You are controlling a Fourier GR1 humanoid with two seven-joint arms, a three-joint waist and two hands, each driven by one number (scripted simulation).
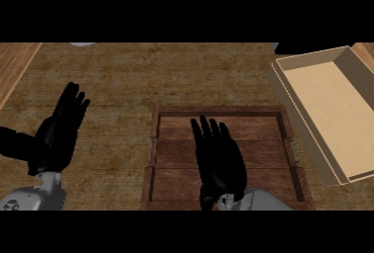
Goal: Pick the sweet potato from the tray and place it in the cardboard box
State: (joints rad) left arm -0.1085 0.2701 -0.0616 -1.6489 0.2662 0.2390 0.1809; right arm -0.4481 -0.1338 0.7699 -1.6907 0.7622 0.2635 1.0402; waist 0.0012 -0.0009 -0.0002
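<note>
A brown wooden tray (171, 148) lies at the lower middle of the counter. My right hand (219, 158) stretches over the tray's inside with straight fingers, pointing away from me. No sweet potato shows; the hand may hide it. The cardboard box (321, 106) stands open at the right, its inside bare. My left hand (58, 131) rests open at the left, fingers up, away from the tray.
A lighter wooden surface (15, 64) borders the counter at the far left. A pale object (82, 44) peeks in at the top edge and a dark one (303, 47) sits behind the box.
</note>
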